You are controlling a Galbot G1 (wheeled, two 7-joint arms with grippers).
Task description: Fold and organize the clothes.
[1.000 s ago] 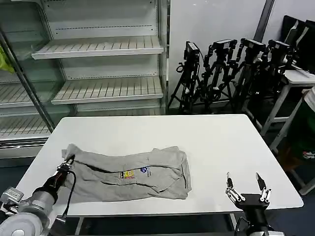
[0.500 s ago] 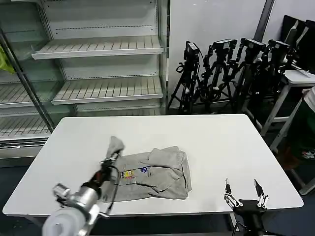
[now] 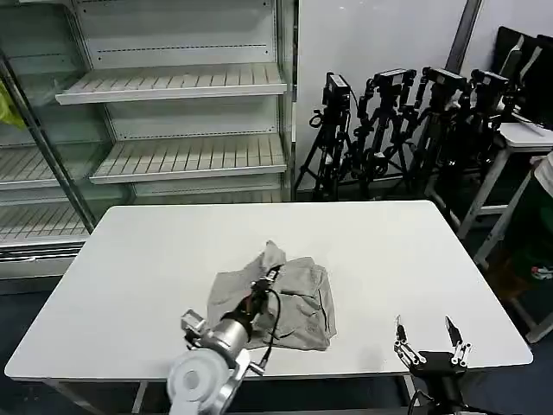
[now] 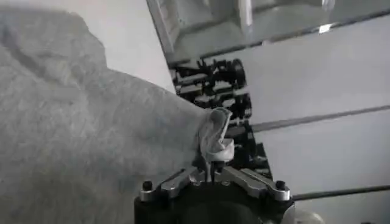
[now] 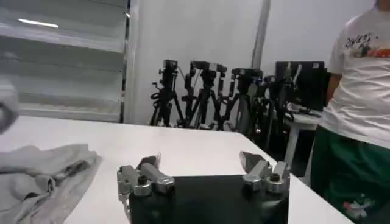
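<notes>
Left pincer (image 3: 269, 277) pinching crumpled grey shirt (image 3: 298, 294)

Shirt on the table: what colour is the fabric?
Light grey. The shirt shows best in the head view, pinched by the left gripper.

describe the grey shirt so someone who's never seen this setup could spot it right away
Start at the white table before the empty shelves. The shirt lies bunched near the front edge, slightly left of centre. It is the only cloth there: light grey, one edge pinched and lifted by the left pincer, while the right pincer waits open at the front right.
</notes>
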